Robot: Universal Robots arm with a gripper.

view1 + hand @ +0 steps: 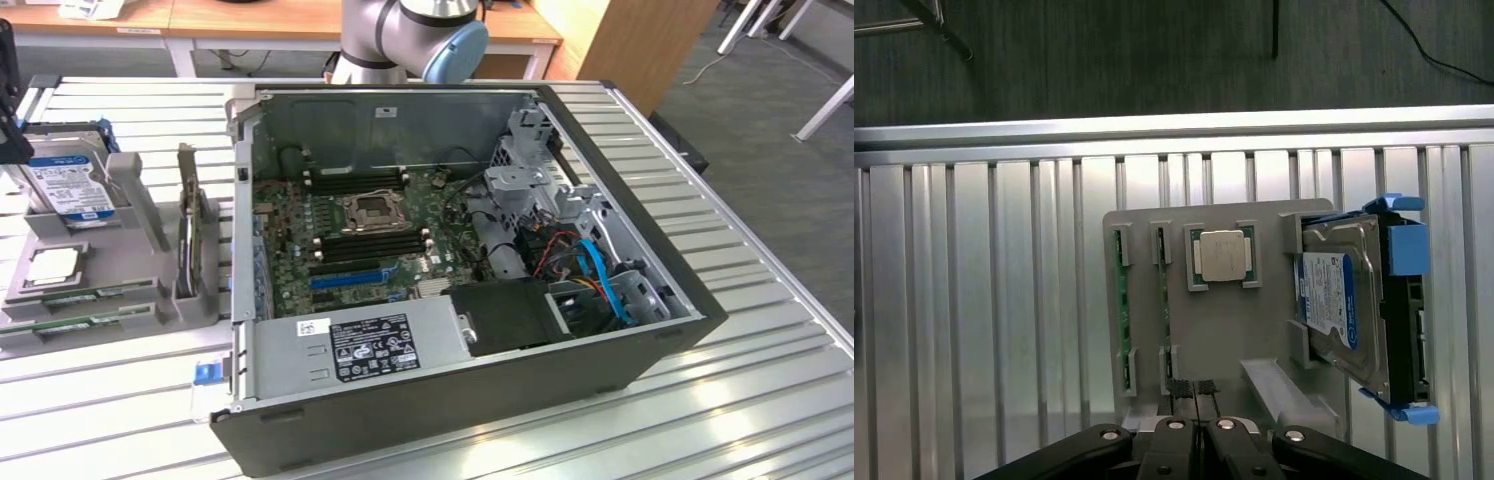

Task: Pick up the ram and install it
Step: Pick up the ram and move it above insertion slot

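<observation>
A wide ribbed metal counter [747, 330] is seen. An open computer case [534, 400] is set on it. The arm [400, 30] is seen behind the case. Inside the case a green board [287, 235] is laid flat, with long dark slots [374, 245] that look bare.

A grey holder [1224, 330] is laid on the counter, to the exterior view's left of the case. A silver drive [1334, 300] with a blue and white label is kept at one end of it.

The hand [1197, 388] is held over the holder, just past one end of the ram [1164, 300]. Its fingers [1176, 388] are pressed together and nothing is held.

The ram is a thin green stick, kept in the holder by small clips at both ends. A second stick [1122, 310] is kept just beside it. A small square chip [1222, 255] is set between the ram and the drive.

The step in hand is judged to be the reach for the ram. To do it well, the fingers should be parted and lined up over the middle of the stick, one on each flat side. The second stick is very close, so it must not be bumped. The ram is thin, so it should be gripped firmly but not squeezed hard. It should be lifted straight up, so that it is not caught on the clips.
</observation>
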